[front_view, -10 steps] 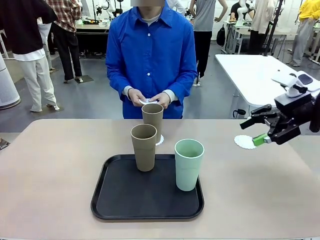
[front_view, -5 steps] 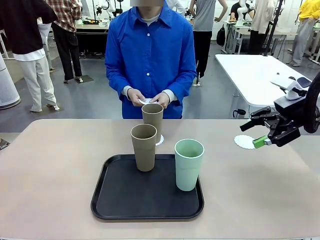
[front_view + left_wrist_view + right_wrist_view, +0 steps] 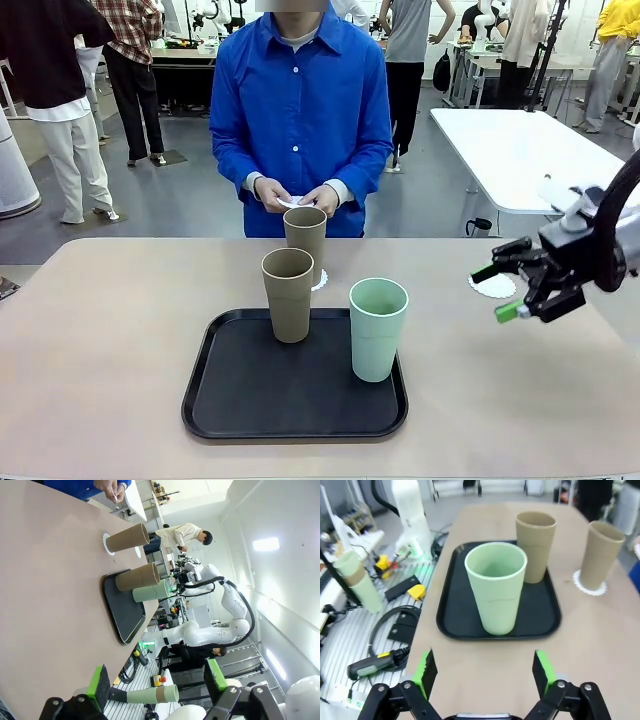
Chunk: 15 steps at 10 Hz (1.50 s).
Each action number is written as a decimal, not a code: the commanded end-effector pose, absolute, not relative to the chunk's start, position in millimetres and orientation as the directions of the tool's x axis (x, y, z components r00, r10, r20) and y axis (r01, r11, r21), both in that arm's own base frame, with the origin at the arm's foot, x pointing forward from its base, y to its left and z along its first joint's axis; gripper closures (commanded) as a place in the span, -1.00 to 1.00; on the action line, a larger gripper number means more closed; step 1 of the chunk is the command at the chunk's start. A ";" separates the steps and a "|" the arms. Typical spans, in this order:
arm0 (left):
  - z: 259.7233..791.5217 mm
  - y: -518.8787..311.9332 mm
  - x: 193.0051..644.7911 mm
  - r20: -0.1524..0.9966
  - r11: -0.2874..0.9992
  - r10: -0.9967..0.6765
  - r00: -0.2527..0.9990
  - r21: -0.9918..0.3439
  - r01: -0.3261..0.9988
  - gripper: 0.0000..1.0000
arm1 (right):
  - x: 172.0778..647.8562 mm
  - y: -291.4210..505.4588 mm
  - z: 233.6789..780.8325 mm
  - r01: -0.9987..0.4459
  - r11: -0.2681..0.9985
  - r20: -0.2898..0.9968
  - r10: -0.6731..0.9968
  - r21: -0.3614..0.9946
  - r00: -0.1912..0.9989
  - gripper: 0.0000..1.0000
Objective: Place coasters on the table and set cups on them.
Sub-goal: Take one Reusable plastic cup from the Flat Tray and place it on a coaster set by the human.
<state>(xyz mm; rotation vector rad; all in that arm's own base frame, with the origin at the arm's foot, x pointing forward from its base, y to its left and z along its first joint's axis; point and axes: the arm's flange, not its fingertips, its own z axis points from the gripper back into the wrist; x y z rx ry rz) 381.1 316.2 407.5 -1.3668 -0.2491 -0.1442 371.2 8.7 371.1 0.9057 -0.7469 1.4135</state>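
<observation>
At the right of the front view, the right gripper (image 3: 497, 292) hovers open and empty in front of a white doily (image 3: 490, 285) on the tan table (image 3: 100, 340). At centre, a black tray (image 3: 290, 405) holds a green cup (image 3: 378, 328) and a brown cup (image 3: 288, 295). Just behind the tray, a second brown cup (image 3: 305, 240) stands on another doily (image 3: 320, 281). At the bottom of the left wrist view, the left gripper (image 3: 157, 680) is open and empty.

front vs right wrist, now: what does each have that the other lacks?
Front: a bare coaster on the right of the table, by the open right gripper; a white table behind. Right wrist: cables and a cup stack beside the table. Both: the tray holding a mint cup and a tan cup, plus a second tan cup on its coaster.
</observation>
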 end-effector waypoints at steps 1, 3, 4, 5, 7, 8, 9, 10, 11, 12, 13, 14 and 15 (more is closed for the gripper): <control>409.6 317.1 379.2 0.260 0.195 0.042 0.965 -0.949 0.248 -1.00 | 375.2 13.3 331.8 -0.997 -0.049 0.912 0.409 0.053 0.029 -1.00; 409.6 317.1 379.2 0.260 0.195 0.042 0.965 -0.949 0.248 -1.00 | 375.0 15.9 310.3 -0.998 -0.043 0.935 0.354 0.052 0.033 -1.00; 409.6 317.1 379.2 0.260 0.195 0.042 0.965 -0.949 0.248 -1.00 | 378.3 15.1 304.6 -1.000 -0.017 0.939 0.344 0.019 0.012 -1.00; 409.6 317.1 379.2 0.260 0.195 0.042 0.965 -0.949 0.248 -1.00 | 384.9 17.4 297.2 -1.000 0.013 0.949 0.314 0.009 0.012 -1.00; 409.6 317.1 379.2 0.260 0.195 0.042 0.965 -0.949 0.248 -1.00 | 393.4 30.3 284.6 -0.999 -0.029 0.965 0.261 0.033 0.025 -1.00; 409.6 317.1 379.2 0.260 0.195 0.042 0.965 -0.949 0.248 -1.00 | 395.9 37.7 280.2 -0.998 -0.039 0.968 0.248 0.050 0.038 -1.00; 409.6 317.1 379.2 0.260 0.195 0.042 0.965 -0.949 0.248 -1.00 | 399.1 46.1 276.5 -0.997 -0.029 0.963 0.261 0.073 0.063 -1.00; 409.6 317.1 379.2 0.260 0.195 0.042 0.965 -0.949 0.248 -1.00 | 401.0 51.7 275.7 -0.996 -0.029 0.963 0.261 0.083 0.073 -1.00; 409.6 317.1 379.2 0.260 0.195 0.042 0.965 -0.949 0.248 -1.00 | 401.8 56.5 275.5 -0.996 -0.023 0.963 0.261 0.083 0.074 -1.00; 409.6 317.1 379.2 0.260 0.195 0.042 0.965 -0.949 0.248 -1.00 | 400.7 60.0 274.8 -0.995 0.009 0.957 0.275 0.096 0.095 -1.00; 409.6 317.1 379.2 0.260 0.195 0.042 0.965 -0.949 0.248 -1.00 | 396.1 51.2 276.9 -0.995 -0.046 0.961 0.269 0.086 0.070 -1.00; 409.6 317.1 379.2 0.260 0.195 0.042 0.965 -0.949 0.248 -1.00 | 396.1 51.2 276.9 -0.995 -0.046 0.961 0.269 0.086 0.070 -1.00; 409.6 317.1 379.2 0.260 0.195 0.042 0.965 -0.949 0.248 -1.00 | 396.1 51.2 276.9 -0.995 -0.046 0.961 0.269 0.086 0.070 -1.00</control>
